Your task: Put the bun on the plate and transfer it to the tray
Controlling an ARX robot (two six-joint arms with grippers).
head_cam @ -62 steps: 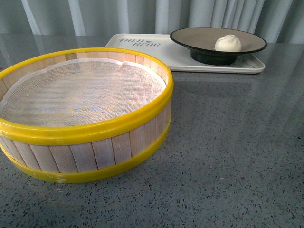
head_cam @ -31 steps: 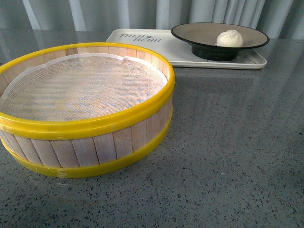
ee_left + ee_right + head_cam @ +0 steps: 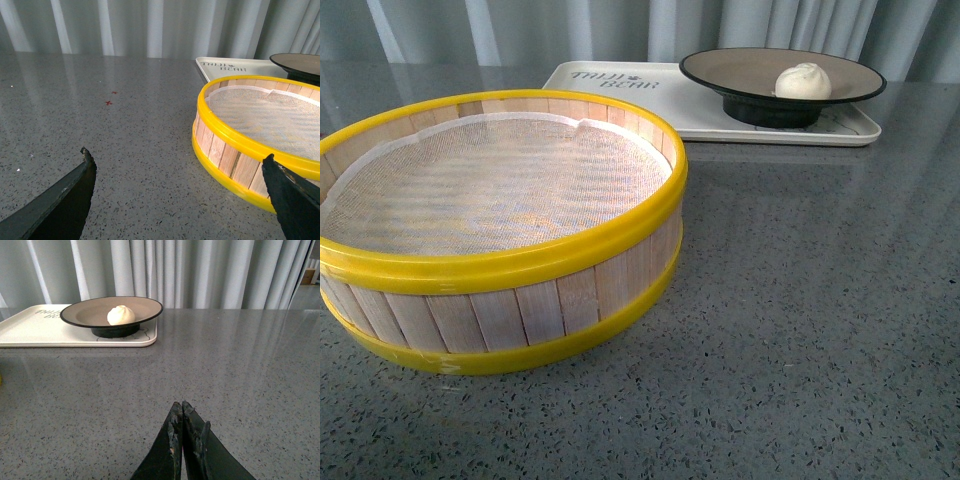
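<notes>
Off-white and pleated, the small round steamed bun (image 3: 803, 80) sits inside the wide shallow taupe-brown plate with the glossy black rim (image 3: 720, 72), and that plate stands on the right part of the flat cream-white rectangular tray with dark lettering (image 3: 620, 98), at the far side of the speckled grey stone table (image 3: 800, 320). From the front view neither of my arms shows; what fills the near left is the round wooden steamer basket with yellow hoops (image 3: 570, 300), lined with white mesh cloth, with the tray just beyond its far edge. My right wrist view gives what the front cannot: my right gripper (image 3: 181, 407) low over bare table, well apart from the tray, its two dark fingers pressed together so that only a thin seam runs between the tips, holding nothing. It also shows the bun (image 3: 121, 315) resting a little off the plate's middle, and the plate's black foot on the tray (image 3: 30, 332). My left wrist view shows my left gripper (image 3: 177, 165) spread wide, one dark fingertip (image 3: 86, 159) at either lower corner, with empty table between them; the steamer basket (image 3: 225, 150) lies just beside the one finger, and only an edge of the plate (image 3: 300, 61) and the lettered corner of the tray (image 3: 220, 65) peek in behind the basket.
</notes>
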